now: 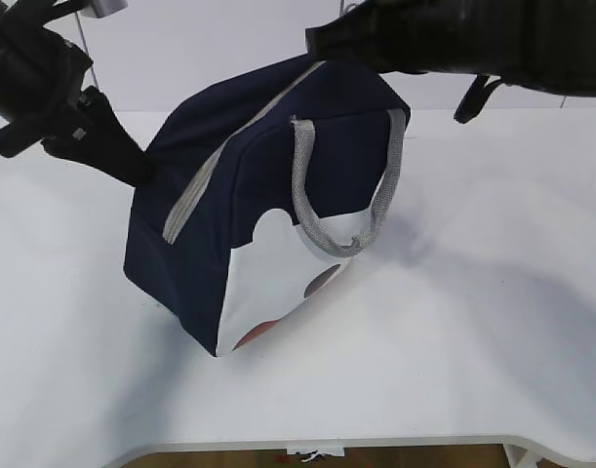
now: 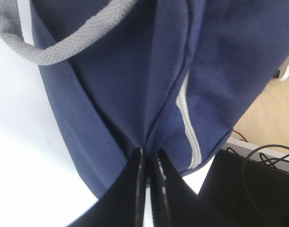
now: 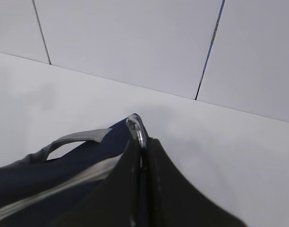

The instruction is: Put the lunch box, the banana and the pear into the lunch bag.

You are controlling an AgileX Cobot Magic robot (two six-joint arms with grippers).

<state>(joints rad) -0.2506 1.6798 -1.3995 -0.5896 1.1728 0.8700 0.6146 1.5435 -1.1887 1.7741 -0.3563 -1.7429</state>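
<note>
Navy-blue fabric lunch bag (image 1: 234, 205) with grey webbing handles tilts above the white table (image 1: 473, 322), centre frame. Left wrist view alone shows the left gripper (image 2: 150, 156) pinching a fabric fold; right wrist view shows the right gripper (image 3: 142, 142) clamped on the bag's corner at the zipper's end (image 3: 137, 128).

right tool (image 3: 143, 156) clamped on lunch bag (image 3: 49, 175) corner, white table (image 3: 220, 142)

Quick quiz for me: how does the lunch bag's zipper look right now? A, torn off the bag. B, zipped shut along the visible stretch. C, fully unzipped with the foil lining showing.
B: in the exterior view the grey zipper runs closed along the top of the lunch bag, with no lining showing, and the left wrist view shows the same closed line.
</note>
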